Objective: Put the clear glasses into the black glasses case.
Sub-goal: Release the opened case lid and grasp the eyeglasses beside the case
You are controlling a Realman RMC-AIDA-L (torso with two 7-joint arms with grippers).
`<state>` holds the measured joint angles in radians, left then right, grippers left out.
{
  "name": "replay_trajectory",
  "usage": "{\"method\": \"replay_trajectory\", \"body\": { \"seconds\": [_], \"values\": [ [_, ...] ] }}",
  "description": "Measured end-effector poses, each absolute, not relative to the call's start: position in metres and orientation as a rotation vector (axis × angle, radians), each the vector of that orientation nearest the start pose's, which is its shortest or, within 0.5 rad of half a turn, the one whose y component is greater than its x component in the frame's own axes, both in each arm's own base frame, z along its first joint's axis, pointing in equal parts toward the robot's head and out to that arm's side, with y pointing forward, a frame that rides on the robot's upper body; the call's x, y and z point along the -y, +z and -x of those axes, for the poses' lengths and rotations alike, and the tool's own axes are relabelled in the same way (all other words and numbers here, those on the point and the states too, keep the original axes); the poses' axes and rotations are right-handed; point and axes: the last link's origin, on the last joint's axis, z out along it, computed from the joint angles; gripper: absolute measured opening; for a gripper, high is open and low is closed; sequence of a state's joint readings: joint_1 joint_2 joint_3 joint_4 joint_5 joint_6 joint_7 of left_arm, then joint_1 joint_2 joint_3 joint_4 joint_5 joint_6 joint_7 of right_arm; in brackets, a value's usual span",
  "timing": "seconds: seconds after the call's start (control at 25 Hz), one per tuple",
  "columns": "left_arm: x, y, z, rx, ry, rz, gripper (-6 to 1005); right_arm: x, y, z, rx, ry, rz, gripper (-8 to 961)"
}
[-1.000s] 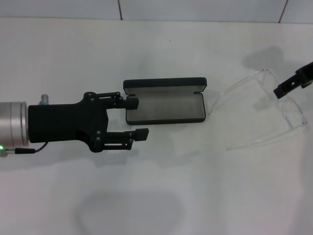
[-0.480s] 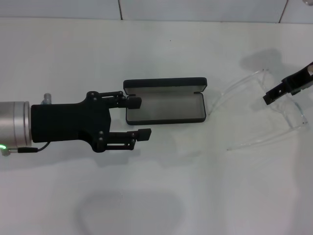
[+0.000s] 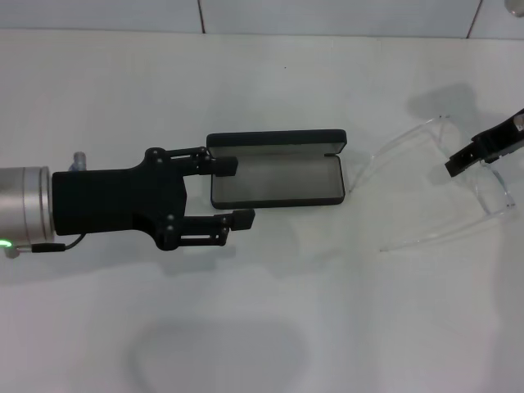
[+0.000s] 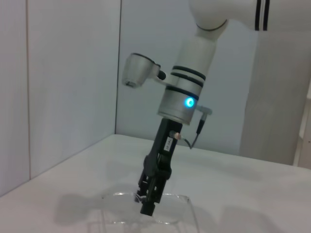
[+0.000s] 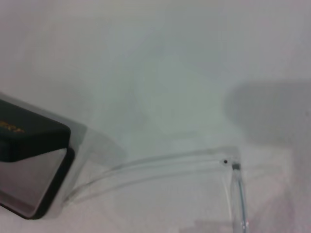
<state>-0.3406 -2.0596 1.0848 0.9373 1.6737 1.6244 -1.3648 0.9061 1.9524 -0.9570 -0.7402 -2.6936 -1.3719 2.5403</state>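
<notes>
Clear plastic glasses [image 3: 458, 184] lie right of the open black case [image 3: 276, 169], arms pointing toward it, lens under the right pincer [image 3: 471, 158], whose grip I cannot tell. Left pincer [image 3: 232, 192] spread at the case's left end.

The slim rectangular black glasses case [image 3: 276, 169] has a matt hard shell with a dull grey cloth-like lining, the fully transparent plastic wraparound glasses [image 3: 446, 184] look smooth and glossy, and the white table surface [image 3: 270, 327] shows a smooth, faintly sheened finish.
</notes>
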Motion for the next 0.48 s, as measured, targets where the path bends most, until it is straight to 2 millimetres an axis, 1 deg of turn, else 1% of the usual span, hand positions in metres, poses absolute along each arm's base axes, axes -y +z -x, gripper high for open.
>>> {"method": "replay_trajectory", "body": {
  "seconds": [0.16,0.36,0.48],
  "values": [
    [-0.2978,0.011,0.2306,0.276,-0.797,2.833,688,-0.4295,0.0342,-0.2262,-1.328,-0.37,2.341,631],
    [-0.2977,0.0111,0.2306,0.27,-0.8,2.83,682,-0.4294,0.035,-0.2272,-1.33,-0.366,2.337,396],
    [-0.2976,0.0112,0.2307,0.271,-0.8,2.828,678,-0.4297,0.0357,-0.2276,-1.328,-0.361,2.333,304]
  ]
}}
